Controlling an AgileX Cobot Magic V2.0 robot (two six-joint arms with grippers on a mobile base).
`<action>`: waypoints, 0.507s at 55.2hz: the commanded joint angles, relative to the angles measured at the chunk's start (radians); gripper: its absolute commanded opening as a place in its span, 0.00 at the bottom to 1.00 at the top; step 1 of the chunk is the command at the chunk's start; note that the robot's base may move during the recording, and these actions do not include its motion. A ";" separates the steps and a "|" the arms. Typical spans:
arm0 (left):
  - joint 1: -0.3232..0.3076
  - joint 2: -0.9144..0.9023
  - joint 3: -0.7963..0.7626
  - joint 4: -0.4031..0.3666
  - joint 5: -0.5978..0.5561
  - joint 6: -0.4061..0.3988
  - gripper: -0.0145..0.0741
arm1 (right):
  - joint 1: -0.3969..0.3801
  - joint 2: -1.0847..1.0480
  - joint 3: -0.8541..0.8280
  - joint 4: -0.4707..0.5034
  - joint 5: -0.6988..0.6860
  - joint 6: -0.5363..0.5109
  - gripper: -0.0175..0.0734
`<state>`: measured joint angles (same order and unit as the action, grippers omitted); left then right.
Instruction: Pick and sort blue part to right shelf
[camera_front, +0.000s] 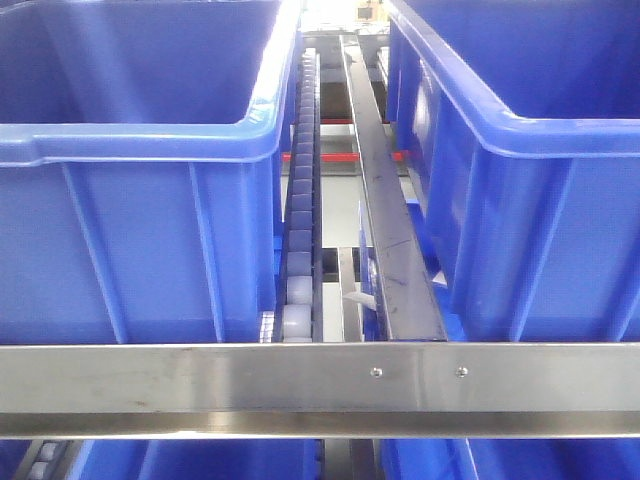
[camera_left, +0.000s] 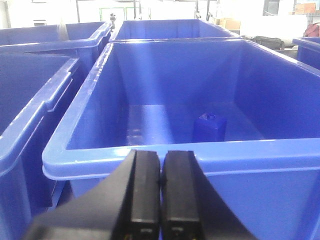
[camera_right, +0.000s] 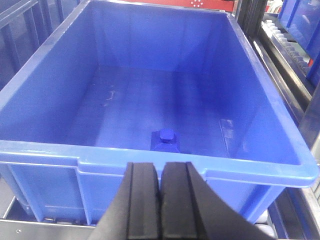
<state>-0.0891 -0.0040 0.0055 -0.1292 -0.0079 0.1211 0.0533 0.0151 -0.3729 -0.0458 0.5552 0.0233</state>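
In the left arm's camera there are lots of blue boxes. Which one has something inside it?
The big blue bin straight ahead of the left gripper. A small blue part stands on its floor; the other bins' insides aren't visible.

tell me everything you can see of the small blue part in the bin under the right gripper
The blue part is a small block of glossy plastic, a deeper blue than the bin, topped by a hexagonal cap. It stands upright on the bin floor near the front wall, alone. The right gripper is outside the bin, shut and empty, not touching it.
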 joint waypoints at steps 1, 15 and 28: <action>-0.007 -0.024 0.031 -0.010 -0.086 -0.008 0.30 | 0.000 0.014 -0.025 -0.012 -0.081 -0.006 0.23; -0.007 -0.024 0.031 -0.010 -0.081 -0.008 0.30 | 0.000 0.014 -0.025 -0.012 -0.081 -0.006 0.23; -0.007 -0.024 0.031 -0.010 -0.081 -0.008 0.30 | 0.000 0.014 -0.025 -0.012 -0.081 -0.006 0.23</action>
<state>-0.0891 -0.0040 0.0055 -0.1308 -0.0079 0.1211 0.0533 0.0151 -0.3729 -0.0458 0.5552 0.0233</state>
